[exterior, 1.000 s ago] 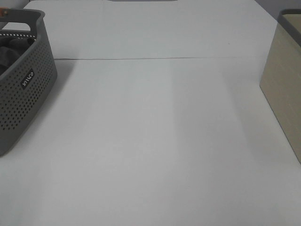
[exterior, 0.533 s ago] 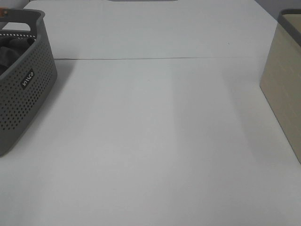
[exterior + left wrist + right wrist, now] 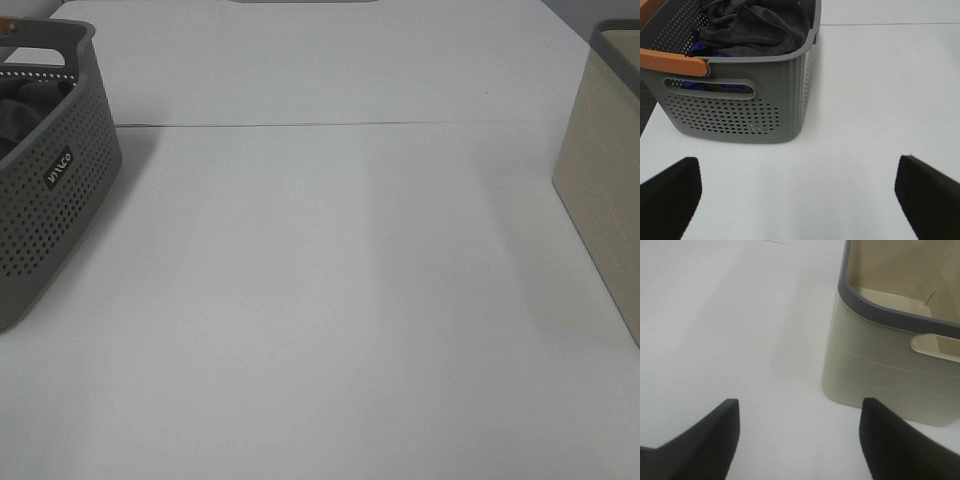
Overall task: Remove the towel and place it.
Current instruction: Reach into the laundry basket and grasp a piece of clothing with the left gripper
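1. Found the left gripper [image 3: 797,192] spread wide with nothing between its dark fingers, hovering over the white tabletop [image 3: 875,90] near a grey perforated plastic basket [image 3: 740,117]. Noted the dark charcoal-grey terry towel [image 3: 757,25] bunched inside that basket, lying over a blue cloth [image 3: 700,50], close to an orange handle [image 3: 672,62] on the basket's rim.
2. Found the right gripper [image 3: 800,437] parted too and holding nothing, above the tabletop just beside a beige rectangular bin [image 3: 880,375] with a dark grey rim.
3. From the high camera, saw the basket at the table's left edge with the towel's dark folds inside. Saw the beige bin at the right edge, well apart from the basket.
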